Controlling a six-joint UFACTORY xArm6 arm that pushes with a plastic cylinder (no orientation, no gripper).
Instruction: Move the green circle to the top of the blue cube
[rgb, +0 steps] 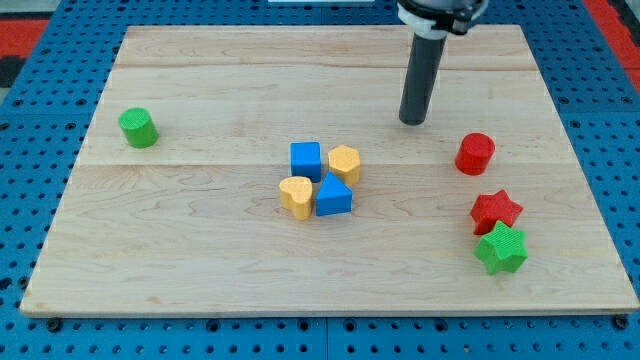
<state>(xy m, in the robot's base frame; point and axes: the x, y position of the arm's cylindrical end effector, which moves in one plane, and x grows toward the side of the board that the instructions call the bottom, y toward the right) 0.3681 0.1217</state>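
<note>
The green circle (138, 127), a short green cylinder, stands alone near the board's left edge. The blue cube (306, 159) sits near the board's middle, in a tight cluster of blocks. My tip (412, 121) rests on the board in the upper right part, well to the right of the blue cube and far from the green circle. The rod rises straight up from the tip to the view's top.
Around the blue cube lie a yellow hexagon (344, 163), a yellow heart (296, 196) and a blue triangular block (334, 197). At the right are a red cylinder (475, 153), a red star (496, 211) and a green star (501, 249). The wooden board (200, 260) lies on blue pegboard.
</note>
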